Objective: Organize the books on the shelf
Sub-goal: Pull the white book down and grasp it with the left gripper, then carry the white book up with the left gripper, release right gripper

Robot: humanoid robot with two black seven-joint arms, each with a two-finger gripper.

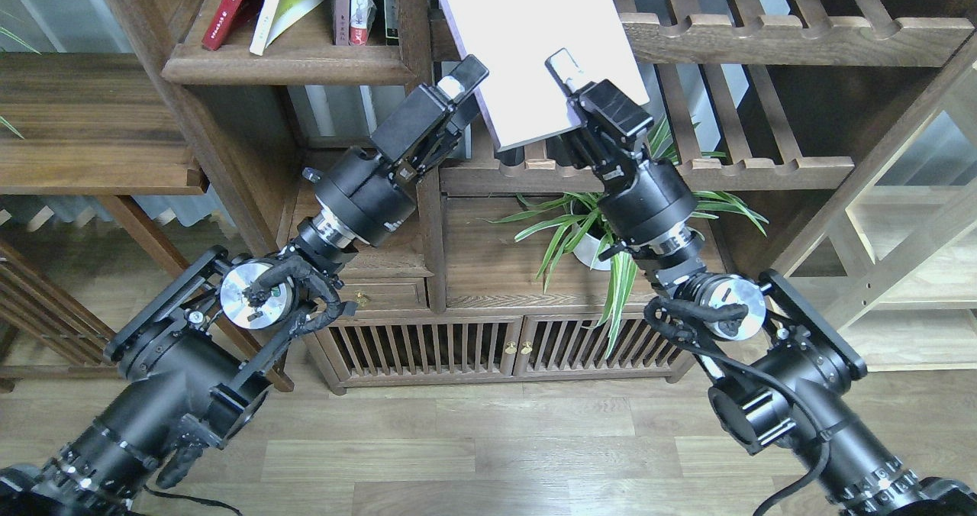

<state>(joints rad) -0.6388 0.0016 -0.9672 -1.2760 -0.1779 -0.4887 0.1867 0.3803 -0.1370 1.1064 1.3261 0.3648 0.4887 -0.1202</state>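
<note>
My right gripper [569, 73] is shut on the lower edge of a white book [527, 35] and holds it up in front of the slatted racks. My left gripper [462, 88] is raised just left of the book's lower left edge; its fingers look close together, and I cannot tell if it touches the book. On the dark shelf [290, 62] at upper left stand a red book [229, 4], a leaning yellow-green and white book [286, 4], and a few upright books [359, 4] against the post.
A potted spider plant [611, 230] sits on the cabinet top below the racks, behind my right wrist. A vertical post [416, 58] divides the shelf from the slatted racks [763, 35]. A pale wood frame [908, 256] stands at right.
</note>
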